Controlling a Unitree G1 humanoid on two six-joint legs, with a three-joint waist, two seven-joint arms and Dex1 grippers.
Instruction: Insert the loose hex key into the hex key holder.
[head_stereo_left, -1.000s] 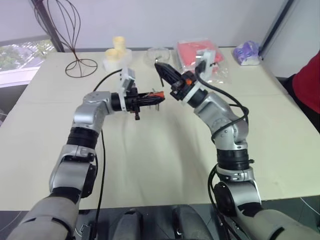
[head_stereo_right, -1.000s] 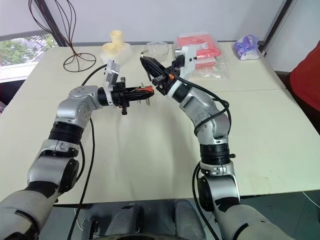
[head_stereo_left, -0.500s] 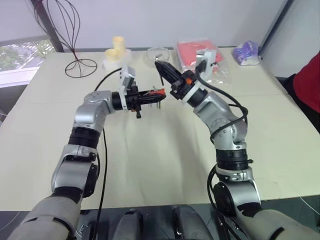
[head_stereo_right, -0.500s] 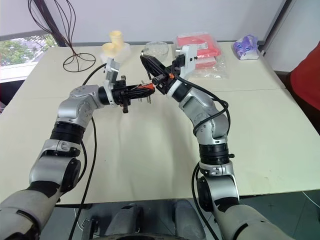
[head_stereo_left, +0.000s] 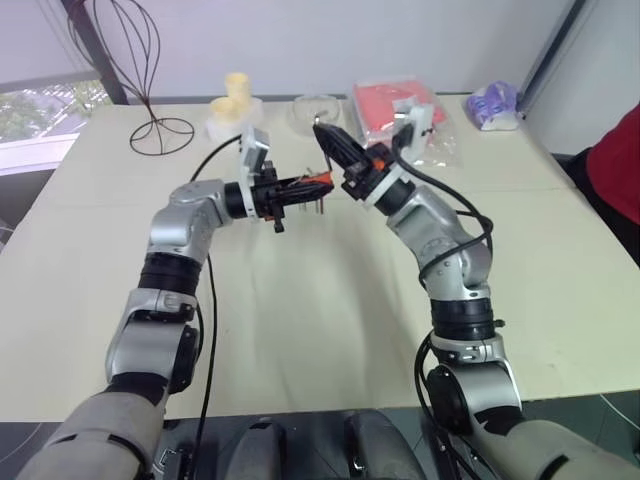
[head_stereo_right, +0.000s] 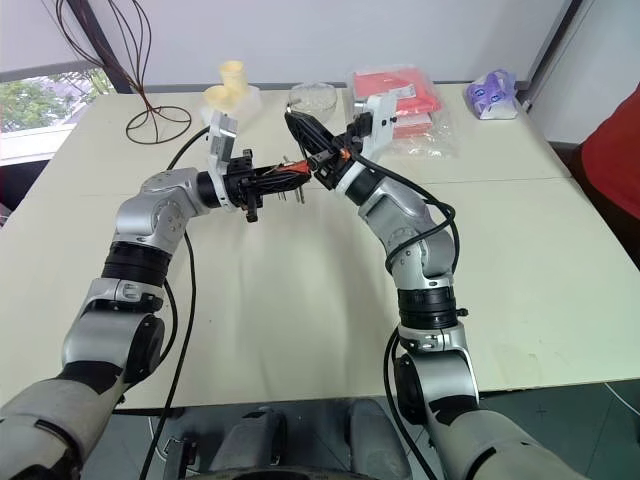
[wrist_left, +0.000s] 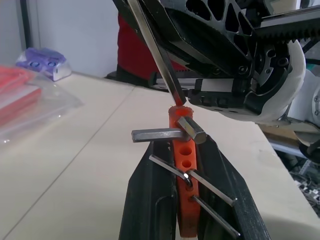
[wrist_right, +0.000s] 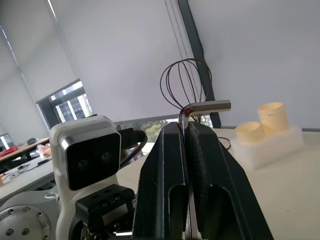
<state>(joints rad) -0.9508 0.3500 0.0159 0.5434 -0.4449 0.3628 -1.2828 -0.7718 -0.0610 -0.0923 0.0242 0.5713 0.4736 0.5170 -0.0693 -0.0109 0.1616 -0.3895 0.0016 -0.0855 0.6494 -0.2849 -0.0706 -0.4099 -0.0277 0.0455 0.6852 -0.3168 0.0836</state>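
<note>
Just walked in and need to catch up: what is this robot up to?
It is fitting a loose hex key into a red hex key holder above the table. The left gripper is shut on the holder, which already carries several keys. The right gripper is shut on the loose key, whose lower end meets the top end of the holder. Whether it has entered a hole cannot be told.

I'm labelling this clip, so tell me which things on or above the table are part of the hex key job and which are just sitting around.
Part of the job:
- loose hex key, in the right gripper
- hex key holder, in the left gripper

Lying about:
- wire stand
- yellow cups
- clear bowl
- red packets in plastic
- purple packet
</note>
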